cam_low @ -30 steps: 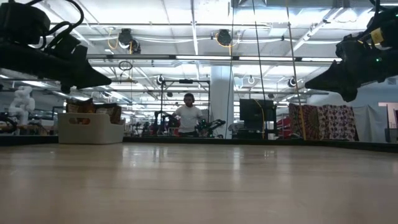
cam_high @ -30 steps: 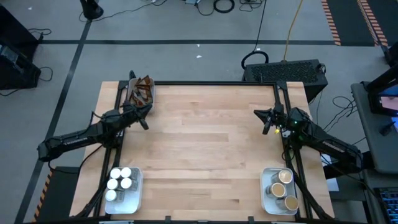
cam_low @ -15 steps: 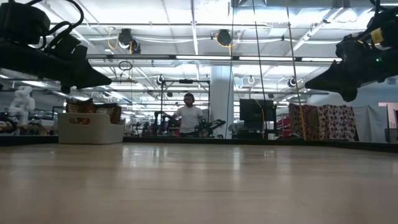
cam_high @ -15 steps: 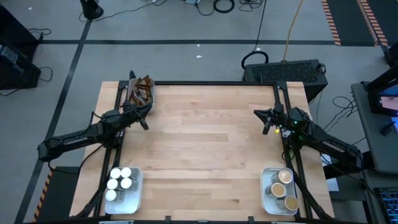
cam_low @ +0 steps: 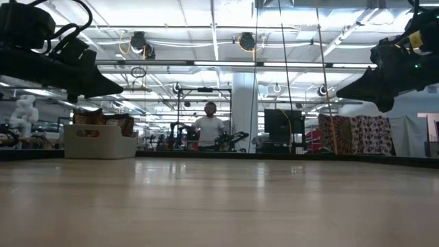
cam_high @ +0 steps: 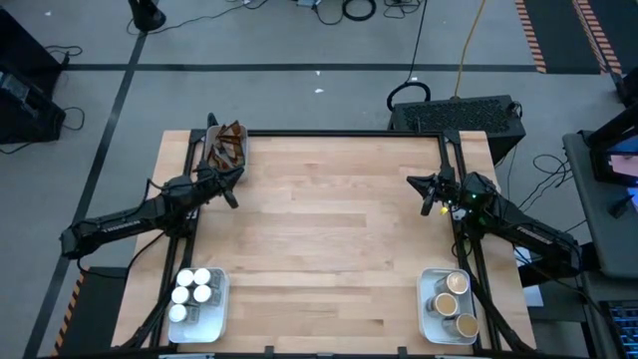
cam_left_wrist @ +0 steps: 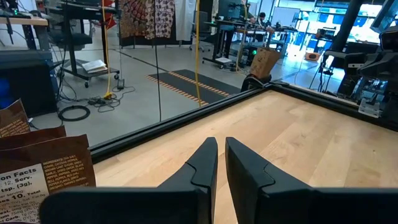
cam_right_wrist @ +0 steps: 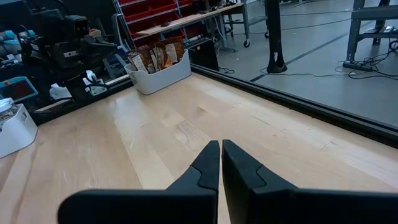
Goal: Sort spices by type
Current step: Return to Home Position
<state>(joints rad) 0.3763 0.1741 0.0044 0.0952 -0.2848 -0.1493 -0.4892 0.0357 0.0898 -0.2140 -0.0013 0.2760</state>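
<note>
End effectors (cam_left_wrist: 221, 143) (cam_right_wrist: 220, 145) closed, both empty

Table (cam_high: 329, 229) carries 3 trays, all at corners, well apart. The far tray (cam_low: 96, 145) sits at the far-left corner and holds the sachets (cam_high: 227, 145), standing on edge. The near-left tray (cam_high: 221, 299) holds the left-hand jars (cam_high: 193, 286); the near-right tray (cam_high: 423, 304) holds the right-hand jars (cam_high: 451, 294) (all upright). The left gripper (cam_high: 231, 189) hangs just beside the far tray; the right gripper (cam_high: 419, 185) hangs opposite, above the right side.
</note>
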